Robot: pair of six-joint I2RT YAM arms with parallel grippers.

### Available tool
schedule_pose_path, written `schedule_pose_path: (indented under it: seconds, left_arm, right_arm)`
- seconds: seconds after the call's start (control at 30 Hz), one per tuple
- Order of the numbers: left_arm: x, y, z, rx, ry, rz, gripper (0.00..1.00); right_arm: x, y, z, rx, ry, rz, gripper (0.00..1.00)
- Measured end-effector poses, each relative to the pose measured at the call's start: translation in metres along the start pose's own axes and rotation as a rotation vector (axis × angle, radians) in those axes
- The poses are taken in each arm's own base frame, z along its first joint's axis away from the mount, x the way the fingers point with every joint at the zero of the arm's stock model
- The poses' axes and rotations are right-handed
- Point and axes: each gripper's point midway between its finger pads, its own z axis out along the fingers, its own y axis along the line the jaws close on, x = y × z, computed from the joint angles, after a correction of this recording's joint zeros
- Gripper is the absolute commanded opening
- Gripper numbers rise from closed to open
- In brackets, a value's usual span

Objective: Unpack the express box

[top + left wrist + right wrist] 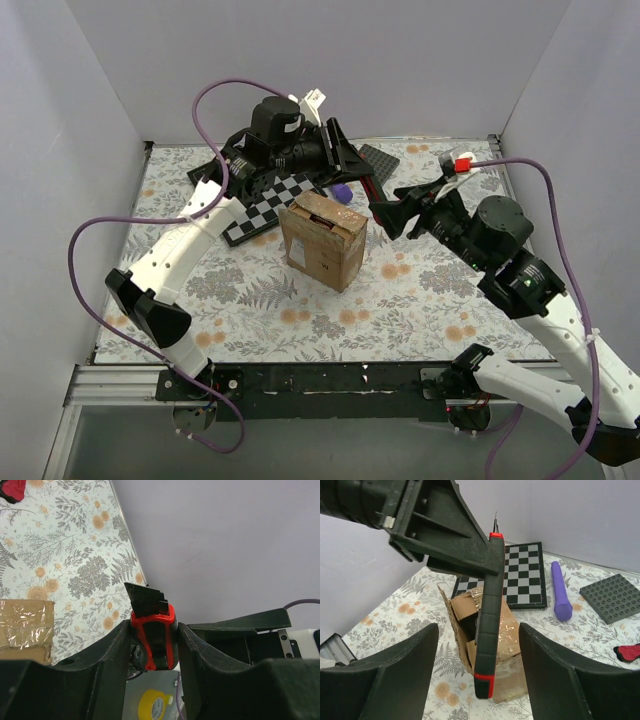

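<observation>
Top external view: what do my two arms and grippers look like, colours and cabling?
Left arm and right arm: white shells on the links, black joints and motor housings, a purple cable looping along each. Left gripper and right gripper: black, with broad wedge-shaped fingers.

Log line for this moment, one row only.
left jaws: shut on utility knife | right jaws: open, knife handle seen between them | express box: upright, top partly open
</observation>
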Motion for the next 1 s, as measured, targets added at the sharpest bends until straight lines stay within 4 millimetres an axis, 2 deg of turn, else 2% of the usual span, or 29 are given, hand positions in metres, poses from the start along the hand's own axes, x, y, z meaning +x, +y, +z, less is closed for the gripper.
schedule_pose_path:
  seconds: [0.2,0.37,0.53,0.63,0.9,1.0]
  left_arm:
    - [0.006,0.004,0.002,-0.023,0.011,-0.003,0.00]
    - [0.010,0.012,0.005,-0.041,0.019,-0.011,0.00]
    - [0.019,0.020,0.011,-0.055,0.043,-0.019,0.00]
    - [0.021,0.021,0.012,-0.052,0.044,-0.020,0.00]
    - [0.022,0.016,0.009,-0.034,0.036,-0.018,0.00]
    - [0.022,0.015,0.008,-0.029,0.033,-0.017,0.00]
  right_arm:
    - [0.020,-0.007,0.012,0.026,0.070,-0.008,0.63]
    - [0.025,-0.011,0.017,0.044,0.084,-0.012,0.56]
    - [0.028,-0.013,0.023,0.049,0.090,-0.009,0.54]
    - [0.036,-0.015,0.032,0.055,0.114,-0.002,0.53]
    - [0.057,-0.020,0.044,0.076,0.180,0.016,0.38]
    - [0.058,-0.020,0.044,0.078,0.182,0.029,0.25]
